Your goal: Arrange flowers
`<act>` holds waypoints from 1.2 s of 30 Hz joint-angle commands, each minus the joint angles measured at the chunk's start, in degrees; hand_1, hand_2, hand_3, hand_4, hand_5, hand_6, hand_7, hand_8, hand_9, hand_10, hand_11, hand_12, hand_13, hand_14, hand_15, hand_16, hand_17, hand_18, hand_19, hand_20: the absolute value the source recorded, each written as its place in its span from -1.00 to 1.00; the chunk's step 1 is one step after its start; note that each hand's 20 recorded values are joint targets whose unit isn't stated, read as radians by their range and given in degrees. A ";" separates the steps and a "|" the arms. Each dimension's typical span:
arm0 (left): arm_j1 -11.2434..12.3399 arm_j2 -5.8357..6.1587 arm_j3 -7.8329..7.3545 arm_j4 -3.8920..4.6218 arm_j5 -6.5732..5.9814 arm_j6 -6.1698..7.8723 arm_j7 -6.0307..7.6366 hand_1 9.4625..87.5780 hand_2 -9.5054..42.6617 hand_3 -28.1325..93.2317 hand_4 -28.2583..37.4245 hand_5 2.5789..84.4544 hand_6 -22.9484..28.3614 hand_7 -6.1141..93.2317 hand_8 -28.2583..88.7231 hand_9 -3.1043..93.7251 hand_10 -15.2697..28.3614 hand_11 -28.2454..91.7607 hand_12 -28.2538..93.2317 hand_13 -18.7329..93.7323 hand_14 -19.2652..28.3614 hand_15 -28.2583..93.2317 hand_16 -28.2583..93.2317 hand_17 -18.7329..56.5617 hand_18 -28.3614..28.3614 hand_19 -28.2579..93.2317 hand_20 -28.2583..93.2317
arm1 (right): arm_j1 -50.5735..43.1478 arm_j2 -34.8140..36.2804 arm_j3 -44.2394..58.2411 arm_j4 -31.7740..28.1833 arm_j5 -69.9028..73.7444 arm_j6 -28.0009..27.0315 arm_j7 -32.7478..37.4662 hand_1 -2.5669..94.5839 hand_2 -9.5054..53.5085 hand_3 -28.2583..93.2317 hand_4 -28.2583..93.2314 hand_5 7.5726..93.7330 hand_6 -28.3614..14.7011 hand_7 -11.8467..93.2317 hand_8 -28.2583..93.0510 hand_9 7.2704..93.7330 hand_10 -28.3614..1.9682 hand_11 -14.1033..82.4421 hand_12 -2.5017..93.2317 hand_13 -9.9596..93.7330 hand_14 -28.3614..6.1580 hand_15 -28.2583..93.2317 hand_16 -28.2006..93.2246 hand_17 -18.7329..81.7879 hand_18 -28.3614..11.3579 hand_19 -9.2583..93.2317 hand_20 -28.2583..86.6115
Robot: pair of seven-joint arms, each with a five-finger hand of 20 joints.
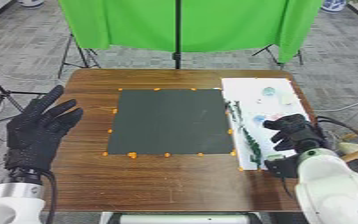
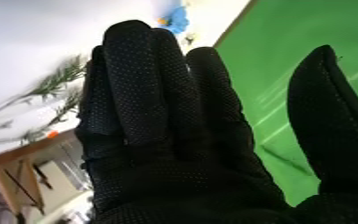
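Observation:
In the head view my right hand (image 1: 291, 131) is over the white sheet (image 1: 246, 87) on the table's right side. Long green leafy stems (image 1: 250, 139) lie along the sheet, just left of that hand. A pale blue flower (image 1: 269, 91) lies farther back, and another bluish one (image 1: 260, 119) is close to the hand. My left hand (image 1: 35, 132) is open at the table's left edge, holding nothing. In the right wrist view my right hand (image 2: 171, 130) has straight fingers and its thumb apart, with nothing between them. Leafy sprigs (image 2: 60, 76) and a blue flower (image 2: 175, 21) are beyond it.
A dark square mat (image 1: 171, 121) with orange marks around it covers the middle of the brown table (image 1: 180, 182). Behind the table hang a green cloth (image 1: 131, 27) and a black pole (image 1: 177, 35). In the right wrist view a shiny green surface (image 2: 278, 90) lies behind the thumb.

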 commanded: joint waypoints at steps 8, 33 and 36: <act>0.27 -0.33 0.18 0.20 0.24 0.03 -0.89 -0.72 -0.32 0.75 -0.96 -0.19 0.24 -0.61 -0.66 -0.25 0.67 -0.04 -0.33 -0.22 1.00 0.42 -0.72 -0.69 0.90 0.42 -0.10 | 3.12 1.63 -6.27 -0.52 -11.96 -11.99 9.84 -0.34 -0.78 0.67 -0.91 0.14 -0.07 -0.38 -0.73 0.37 -0.53 -0.08 -0.61 0.43 -0.32 0.56 -0.37 0.01 -0.85 0.94 -0.39; -0.46 -0.55 0.37 0.56 0.33 -0.11 -1.60 -0.71 -0.32 0.75 -0.95 -0.18 0.24 -0.62 -0.66 -0.24 0.66 -0.04 -0.33 -0.22 1.00 0.42 -0.71 -0.69 0.89 0.42 -0.11 | 18.14 3.52 -26.13 5.17 -18.65 -25.41 17.85 -0.26 -0.93 0.61 -0.89 0.20 -0.14 -0.39 -0.70 0.43 -0.56 -0.07 -0.59 0.48 -0.28 0.57 -0.35 0.06 -0.89 1.00 -0.50; -0.79 -0.53 0.47 0.61 0.36 -0.14 -1.89 -0.71 -0.32 0.75 -0.95 -0.18 0.24 -0.62 -0.66 -0.24 0.66 -0.04 -0.33 -0.22 1.00 0.42 -0.71 -0.69 0.89 0.42 -0.11 | 18.89 3.11 -27.25 5.59 -18.48 -26.72 18.08 -0.25 -0.93 0.60 -0.89 0.21 -0.15 -0.39 -0.70 0.44 -0.57 -0.06 -0.59 0.49 -0.27 0.57 -0.34 0.06 -0.90 1.00 -0.48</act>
